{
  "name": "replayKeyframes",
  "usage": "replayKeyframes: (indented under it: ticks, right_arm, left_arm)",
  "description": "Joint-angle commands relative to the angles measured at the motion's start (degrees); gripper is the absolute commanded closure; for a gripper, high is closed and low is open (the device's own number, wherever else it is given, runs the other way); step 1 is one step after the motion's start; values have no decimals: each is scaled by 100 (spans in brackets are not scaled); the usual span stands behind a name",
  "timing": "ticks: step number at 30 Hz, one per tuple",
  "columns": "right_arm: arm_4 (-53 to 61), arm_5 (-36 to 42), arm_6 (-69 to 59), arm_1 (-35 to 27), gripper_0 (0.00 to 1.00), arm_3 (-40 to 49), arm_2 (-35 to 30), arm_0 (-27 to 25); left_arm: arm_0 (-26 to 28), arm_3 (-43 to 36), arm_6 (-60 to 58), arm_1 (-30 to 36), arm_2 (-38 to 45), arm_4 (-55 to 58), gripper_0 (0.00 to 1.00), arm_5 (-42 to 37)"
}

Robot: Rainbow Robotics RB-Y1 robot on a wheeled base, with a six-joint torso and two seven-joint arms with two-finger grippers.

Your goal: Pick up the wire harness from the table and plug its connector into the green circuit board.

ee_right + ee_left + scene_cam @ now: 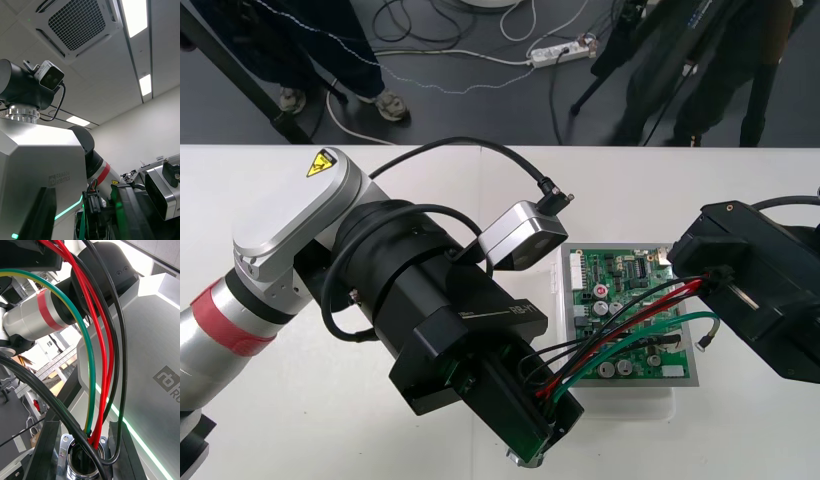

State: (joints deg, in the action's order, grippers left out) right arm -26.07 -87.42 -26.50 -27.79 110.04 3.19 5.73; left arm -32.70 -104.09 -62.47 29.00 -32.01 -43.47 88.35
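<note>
Pick-up complete, insertion outstanding. My left claw (pixel 542 428), well up over the bench (pixel 630 200), is closed on the wire harness (pixel 635 312) at its round metal socket (pixel 80 459), whose flange sits between the black fingers (pixel 47 450). The red, black and green wires arch clear above the green circuit board (pixel 620 275) on its white base (pixel 630 395) and end at the right claw (pixel 715 285); whether that claw grips them I cannot tell. I judge the connector is not yet in the board, so alignment and seating remain. Legible markings include a yellow warning-triangle sticker (pixel 321 163) on the left arm and the RAINBOW ROBOTICS logo on my torso; the board's white print is too small to read.
</note>
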Motion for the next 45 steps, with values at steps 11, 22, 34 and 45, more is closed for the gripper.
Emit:
replayKeyframes:
  ticks: [11, 22, 34, 45]
  right_arm:
    - [94, -21, -136, 63, 100, 185, 129, -81]
    - [94, -21, -136, 63, 100, 185, 129, -81]
    - [6, -39, -118, -7, 100, 123, -11, -90]
    - [-100, -30, -154, -701, 100, 141, -416, -63]
  left_arm:
    - [45, -173, -2, -131, -33, 40, 100, 165]
    - [45, -182, 6, -78, -33, 84, 19, 165]
    - [45, -182, 68, -61, 389, 5, 0, 165]
    - [53, -182, 208, 212, 1321, -461, 0, 165]
